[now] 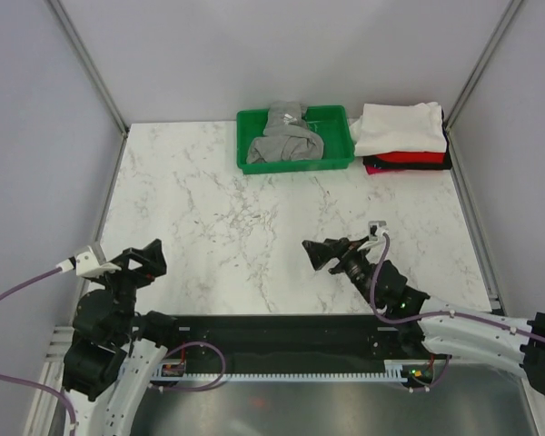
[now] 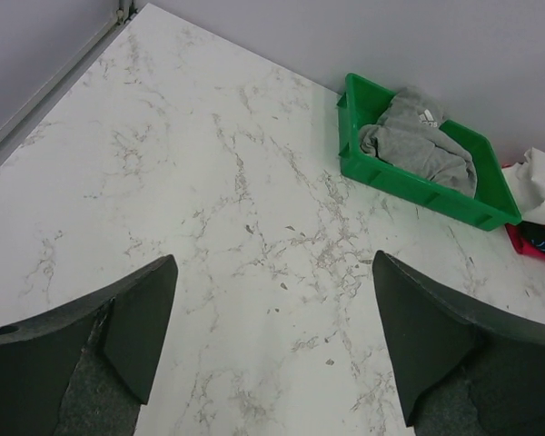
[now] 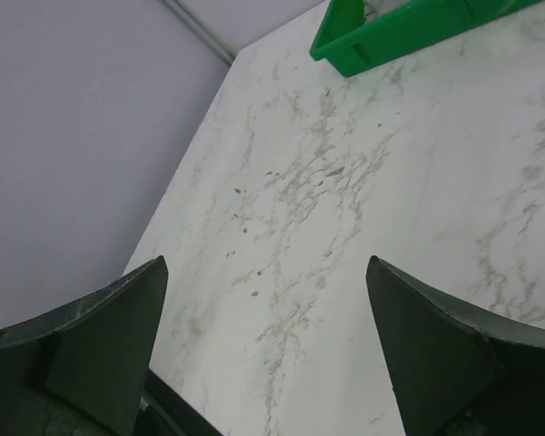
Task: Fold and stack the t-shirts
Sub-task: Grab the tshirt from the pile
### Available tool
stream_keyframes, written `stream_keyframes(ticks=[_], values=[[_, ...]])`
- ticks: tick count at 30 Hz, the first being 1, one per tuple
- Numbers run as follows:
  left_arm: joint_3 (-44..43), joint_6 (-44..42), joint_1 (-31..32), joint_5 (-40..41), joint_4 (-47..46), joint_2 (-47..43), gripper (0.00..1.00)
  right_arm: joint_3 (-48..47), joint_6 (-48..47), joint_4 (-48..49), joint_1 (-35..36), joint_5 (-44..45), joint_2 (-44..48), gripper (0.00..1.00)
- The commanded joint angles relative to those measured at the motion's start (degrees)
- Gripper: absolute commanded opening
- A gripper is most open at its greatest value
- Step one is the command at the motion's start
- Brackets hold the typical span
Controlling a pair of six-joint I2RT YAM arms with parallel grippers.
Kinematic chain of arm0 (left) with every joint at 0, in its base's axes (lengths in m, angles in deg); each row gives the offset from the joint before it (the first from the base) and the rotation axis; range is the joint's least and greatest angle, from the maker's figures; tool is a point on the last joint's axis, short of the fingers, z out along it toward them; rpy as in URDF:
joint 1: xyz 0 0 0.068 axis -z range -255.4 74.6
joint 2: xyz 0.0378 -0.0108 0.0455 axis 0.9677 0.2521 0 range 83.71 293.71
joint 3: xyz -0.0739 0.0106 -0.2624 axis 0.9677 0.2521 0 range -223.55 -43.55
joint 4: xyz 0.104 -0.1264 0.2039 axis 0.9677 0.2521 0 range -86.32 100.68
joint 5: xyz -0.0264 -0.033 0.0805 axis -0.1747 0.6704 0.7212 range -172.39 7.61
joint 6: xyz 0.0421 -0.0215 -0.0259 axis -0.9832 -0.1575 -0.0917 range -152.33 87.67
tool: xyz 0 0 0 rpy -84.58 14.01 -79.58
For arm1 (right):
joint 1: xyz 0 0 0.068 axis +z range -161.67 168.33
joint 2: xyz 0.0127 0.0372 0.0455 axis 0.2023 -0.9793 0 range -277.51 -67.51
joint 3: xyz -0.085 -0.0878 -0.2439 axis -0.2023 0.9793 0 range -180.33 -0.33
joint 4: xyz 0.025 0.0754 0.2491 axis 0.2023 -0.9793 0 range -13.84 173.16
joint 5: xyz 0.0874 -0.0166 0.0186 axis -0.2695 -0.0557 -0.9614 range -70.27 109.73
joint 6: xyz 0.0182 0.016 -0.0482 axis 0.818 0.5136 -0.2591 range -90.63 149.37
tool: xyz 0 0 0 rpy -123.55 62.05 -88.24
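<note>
Both arms are hovering well above the near part of the counter (image 1: 209,209). The left end effector (image 1: 148,259) and the right end effector (image 1: 320,255) are each standing with jaws wide apart and nothing between them, and each wrist view is showing only bare marble in the gap.

The heather-grey t-shirt (image 1: 286,141) is lying crumpled in the green tray (image 1: 295,167), well ahead of both end effectors. It is ahead and to the right of the left one, and ahead and slightly to the left of the right one. Just beside the tray, ahead and to the right of the right end effector, the folded shirts are sitting in a stack. The white t-shirt (image 1: 400,127) is on top, the red t-shirt (image 1: 416,157) is under it and the black t-shirt (image 1: 436,164) is below that, with red showing beneath it.

The step in hand appears to be fetching the grey shirt out of the tray.

- **Approach:** an end effector should be coming down from above onto a raised bunch of cloth near the middle of the tray, keeping off the plastic walls.
- **Lift:** it should be pinching cloth alone, then lifting until the hanging fabric is clearing the rim, so the tray is not dragged along.
- **Placement:** the open marble between the end effectors and the tray looks like the best spot, since both arms are reaching it comfortably.
- **Spreading:** the second end effector should be taking another edge so the shirt is pulled flat before any fold. Collar and hem cannot be told apart in the heap, so that choice is waiting until the cloth is hanging free.
</note>
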Motion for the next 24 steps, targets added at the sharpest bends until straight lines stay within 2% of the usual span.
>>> stream_keyframes(ticks=[1,2,3,4,5,6,8,10,11,12,13,14,15,17,18,19,21,24], values=[[0.4,0.3,-0.2,-0.1,-0.9,-0.8,0.95,-11.7,-10.8,-10.9,-0.1,10.3,-0.5,0.98],[0.2,0.1,-0.3,-0.4,-0.9,-0.7,0.95,-16.9,-13.8,-15.6,-0.7,12.9,-2.9,0.98],[0.2,0.0,-0.7,-0.4,-1.0,-0.7,0.95,-27.8,-20.0,-24.1,-1.2,16.0,-9.7,0.98],[0.3,-0.2,-0.9,-0.8,-1.1,-0.7,0.95,-33.3,-23.3,-26.9,-2.0,19.0,-13.5,0.98],[0.8,-0.7,-1.3,-1.1,-1.4,-0.7,0.95,-38.7,-27.4,-32.0,-3.8,18.5,-20.8,0.98],[1.0,-0.9,-1.5,-1.1,-1.9,-0.7,0.95,-48.3,-34.5,-33.7,-4.8,16.4,-24.2,0.98],[1.6,-1.4,-1.7,-1.3,-2.1,-1.3,0.95,-56.9,-41.2,-36.6,-8.7,6.8,-30.3,0.98],[1.7,-1.7,-1.8,-1.4,-2.5,-2.4,0.95,-71.2,-38.8,-45.1,-13.0,4.4,-40.5,0.98],[1.8,-1.8,-1.9,-1.4,-2.5,-2.6,0.95,-76.8,-37.1,-48.8,-18.7,-1.1,-48.7,0.98],[1.9,-1.9,-2.0,-1.5,-2.6,-3.1,0.95,-87.9,-35.5,-55.7,-21.6,-4.8,-52.7,0.98],[2.0,-2.0,-2.0,-1.7,-2.7,-3.2,0.95,-93.2,-33.2,-58.6,-24.0,-8.7,-57.0,0.96],[2.0,-2.1,-2.0,-1.8,-2.7,-3.5,0.95,-98.2,-32.4,-61.0,-27.6,-13.4,-64.9,0.94],[2.1,-2.2,-2.3,-1.9,-2.7,-3.6,0.95,-107.1,-32.2,-64.6,-28.7,-15.2,-68.7,0.93],[2.1,-2.5,-2.7,-2.4,-3.1,-3.6,0.95,-115.0,-32.6,-68.8,-30.5,-16.6,-78.7,0.89],[2.2,-2.7,-3.0,-2.8,-3.3,-3.6,0.94,-121.6,-32.7,-69.9,-30.9,-16.5,-81.7,0.89],[2.2,-2.9,-3.4,-3.1,-3.3,-3.7,0.94,-124.0,-32.8,-70.4,-31.2,-16.5,-84.1,0.89],[2.3,-3.1,-4.5,-3.6,-3.6,-3.9,0.93,-127.2,-32.5,-69.9,-32.2,-16.1,-89.1,0.89],[2.4,-3.4,-5.7,-4.3,-3.9,-4.3,0.93,-127.1,-31.5,-66.2,-33.6,-17.0,-92.9,0.89]])
